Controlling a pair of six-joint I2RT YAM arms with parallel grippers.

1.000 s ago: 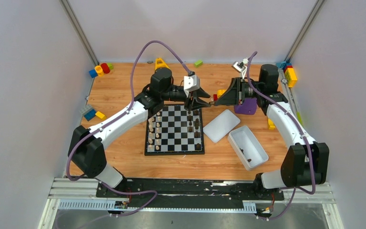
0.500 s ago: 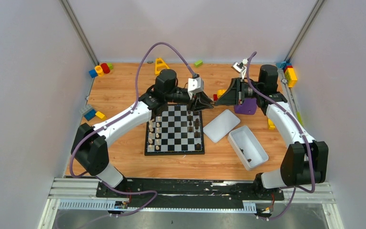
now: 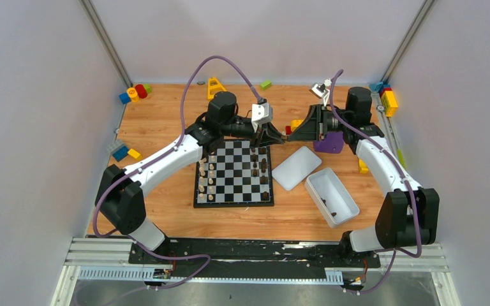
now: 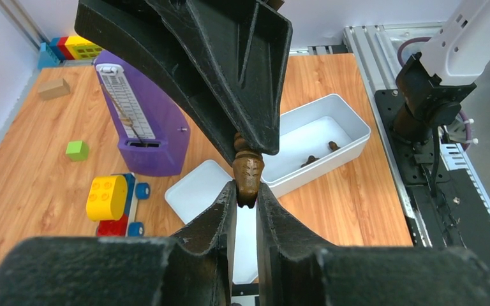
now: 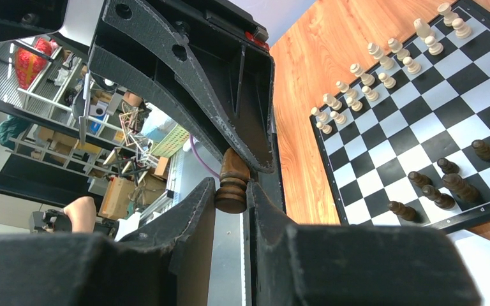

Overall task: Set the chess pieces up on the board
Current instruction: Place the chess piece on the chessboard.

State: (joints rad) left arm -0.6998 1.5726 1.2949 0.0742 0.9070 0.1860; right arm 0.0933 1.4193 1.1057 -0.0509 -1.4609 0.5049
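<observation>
Your left hand [image 4: 246, 190] pinches the head of a dark brown chess piece [image 4: 247, 173], midair just past the far right corner of the board [image 3: 233, 204]. Your right hand [image 5: 231, 190] is clamped on its base. Risk: the left grip is shallow, tip only, so releasing right early could let it slip and drop. Pulling while both hold could twist it. Versus a second ago: left hand shifted right and closed in; right arm unchanged.

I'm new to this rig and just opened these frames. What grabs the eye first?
The left gripper and right gripper meet tip to tip near the far right corner of the board, both pinching one dark chess piece. Cream pieces line the board's left side, dark ones its right.
</observation>
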